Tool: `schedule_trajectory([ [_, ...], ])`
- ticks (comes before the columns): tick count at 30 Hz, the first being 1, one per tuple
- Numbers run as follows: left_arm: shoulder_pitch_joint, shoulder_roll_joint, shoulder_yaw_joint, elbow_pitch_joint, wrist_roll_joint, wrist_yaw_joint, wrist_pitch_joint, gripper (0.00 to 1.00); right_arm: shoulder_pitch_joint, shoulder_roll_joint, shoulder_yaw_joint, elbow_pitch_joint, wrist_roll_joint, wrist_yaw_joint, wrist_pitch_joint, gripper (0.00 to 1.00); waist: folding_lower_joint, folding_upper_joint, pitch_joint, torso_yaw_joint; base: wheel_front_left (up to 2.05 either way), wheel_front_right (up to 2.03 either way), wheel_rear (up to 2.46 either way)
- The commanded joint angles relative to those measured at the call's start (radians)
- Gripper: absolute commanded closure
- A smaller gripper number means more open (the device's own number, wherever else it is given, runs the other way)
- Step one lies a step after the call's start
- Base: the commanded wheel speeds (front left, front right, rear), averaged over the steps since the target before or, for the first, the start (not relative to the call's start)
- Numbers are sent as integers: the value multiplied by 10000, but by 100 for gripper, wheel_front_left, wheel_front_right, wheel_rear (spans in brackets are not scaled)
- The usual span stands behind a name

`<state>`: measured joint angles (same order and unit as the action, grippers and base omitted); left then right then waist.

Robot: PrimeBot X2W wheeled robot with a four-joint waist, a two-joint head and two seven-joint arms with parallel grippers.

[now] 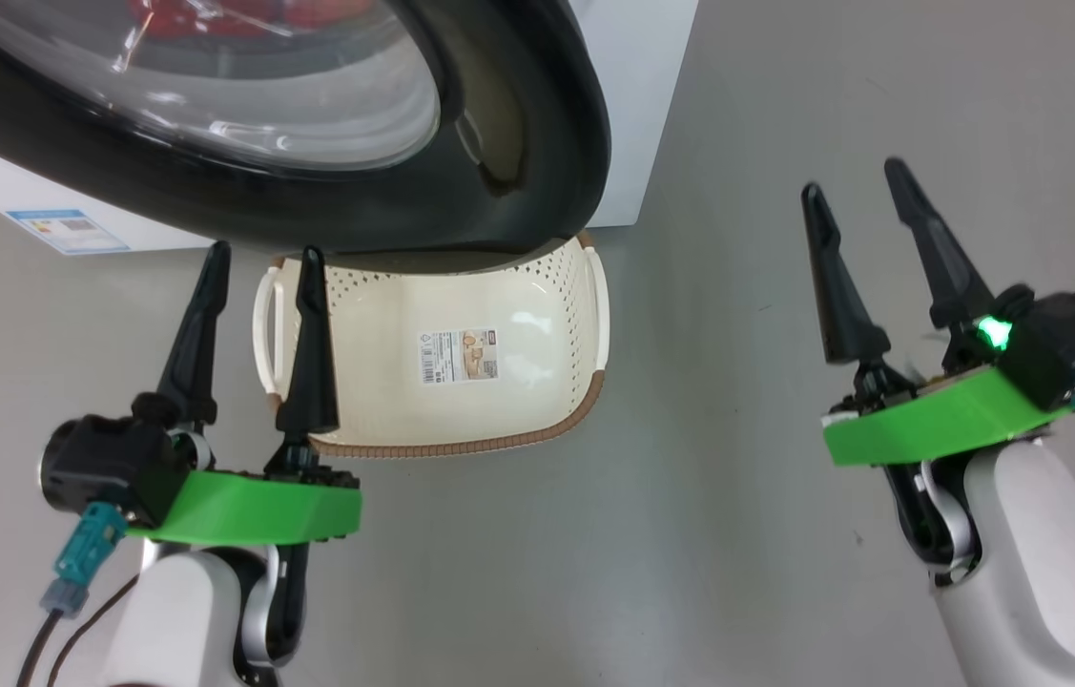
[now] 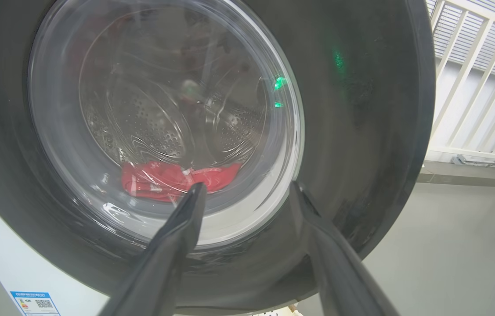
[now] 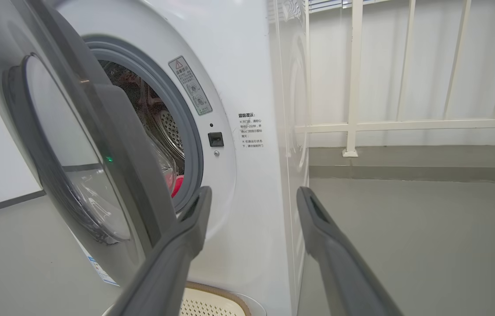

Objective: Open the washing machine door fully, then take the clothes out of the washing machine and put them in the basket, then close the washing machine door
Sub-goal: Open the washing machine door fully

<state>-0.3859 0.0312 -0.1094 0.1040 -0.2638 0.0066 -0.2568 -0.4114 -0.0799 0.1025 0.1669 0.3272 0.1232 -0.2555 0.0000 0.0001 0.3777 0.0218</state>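
Head view: washing machine door (image 1: 518, 124) stood partly open, its black rim hanging over the far end of the basket (image 1: 461, 447). The basket sat on the grey floor (image 1: 690, 534) just in front of the washing machine (image 1: 637, 86), with a paper label (image 1: 458, 355) showing on its bottom. Left gripper (image 1: 266, 250) hovered at the basket's left-handle side with its fingers spread wide and nothing held. Its tips were near the door's lower rim; I could not tell if they touched. Right gripper (image 1: 854, 176) was well apart to the right over bare floor, fingers also spread wide, empty.

Left wrist view: red clothes (image 2: 159, 182) lay low in the drum (image 2: 155, 131), seen through the door glass.

Right wrist view: there was a gap between the door and the grey seal (image 3: 194, 145), with a bit of red in the opening. A white railing (image 3: 352, 79) stood beside the machine.
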Motion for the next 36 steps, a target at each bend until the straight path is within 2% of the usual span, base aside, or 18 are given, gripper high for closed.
schedule_trajectory([
  [1,229,191,281,-283,37,-79,-49,0,184,128,108,-311,-145,75,-62,0,0,-1,-16,-7,0,0,0],
  [11,385,191,240,-251,16,-93,-49,0,818,256,-145,-536,-654,75,-62,0,0,-1,-195,-59,0,0,0],
  [33,449,190,245,-284,12,10,-49,0,840,294,-25,-622,-530,75,-62,0,0,-1,-108,-73,0,0,0],
  [35,437,190,247,-312,19,18,-49,0,777,295,105,-567,-434,75,-62,86,0,-1,-83,-68,0,0,0],
  [36,428,190,246,-327,24,22,-49,0,718,295,164,-529,-439,75,-62,100,0,-1,-70,-62,0,0,0],
])
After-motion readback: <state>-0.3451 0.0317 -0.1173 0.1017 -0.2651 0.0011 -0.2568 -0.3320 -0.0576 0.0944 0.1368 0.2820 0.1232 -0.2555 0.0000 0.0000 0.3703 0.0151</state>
